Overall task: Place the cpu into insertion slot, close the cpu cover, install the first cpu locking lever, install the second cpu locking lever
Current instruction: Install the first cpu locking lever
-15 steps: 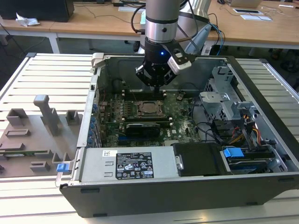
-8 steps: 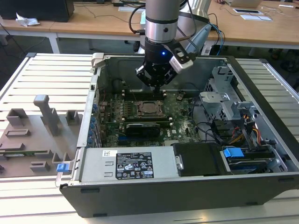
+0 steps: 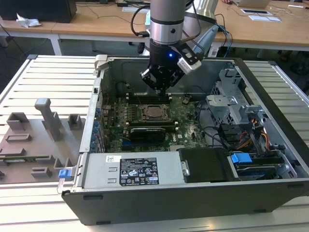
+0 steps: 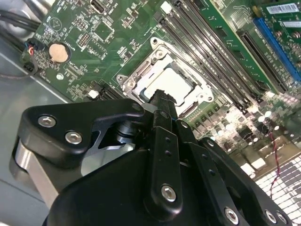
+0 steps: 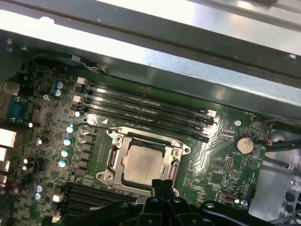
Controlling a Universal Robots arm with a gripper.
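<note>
Exterior view's up high and set back, looking down into the open case [image 3: 169,205], arm [image 3: 166,24] on the far side. Both wrist views hang close over the motherboard [image 4: 89,52], staring down past the gripper [image 4: 162,94] from different sides. All three share the cpu [image 4: 171,84]; both wrist views also catch the coin cell [image 5: 243,144].

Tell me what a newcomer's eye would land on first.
The open computer case on the slatted table, with the arm's gripper reaching in from above. Under it lies the green motherboard, where the silver-topped cpu sits framed by the metal cpu cover, close beside the gripper's tip.
</note>
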